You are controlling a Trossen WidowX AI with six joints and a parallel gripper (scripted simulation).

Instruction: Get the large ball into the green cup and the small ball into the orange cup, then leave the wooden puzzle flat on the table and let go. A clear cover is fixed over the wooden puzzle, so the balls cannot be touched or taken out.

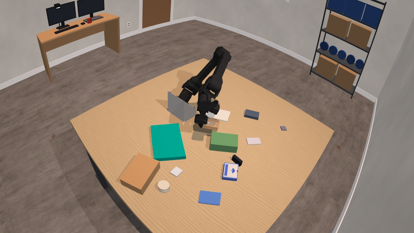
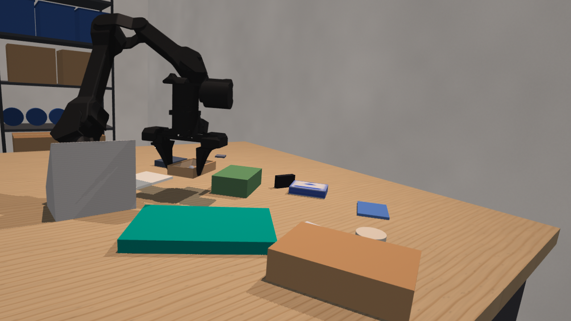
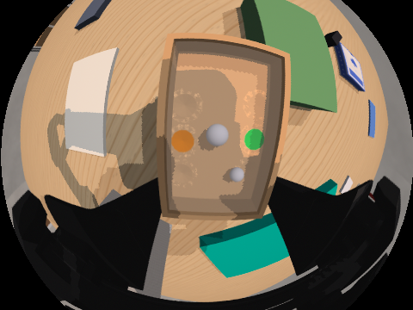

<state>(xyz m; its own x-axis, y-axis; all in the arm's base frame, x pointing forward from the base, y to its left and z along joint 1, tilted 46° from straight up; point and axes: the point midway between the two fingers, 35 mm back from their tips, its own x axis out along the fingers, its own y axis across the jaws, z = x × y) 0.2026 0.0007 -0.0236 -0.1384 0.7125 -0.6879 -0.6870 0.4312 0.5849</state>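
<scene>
A: Two balls, neither seated. Step in hand?

B: Grasp made. Gripper (image 2: 184,165) clamped across the wooden puzzle (image 3: 168,120), held just off the table (image 2: 439,247), centre of the wrist view, shadow beneath.

A: Inside, left to right?

B: Orange cup (image 3: 182,140), large ball (image 3: 217,134) about midway, green cup (image 3: 254,139). Small ball (image 3: 237,175) lower, towards the green side.

A: Next move?

B: Probably a gentle tilt to roll the large ball rightward into green. Then a counter-tilt for the small one, without unseating the first.

A: Room?

B: White slab (image 3: 89,100) at left, well apart. Green block (image 3: 292,46) upper right, near the puzzle's edge. Teal slab (image 3: 247,247) below. Open above, so best tilted aloft, not low.
</scene>
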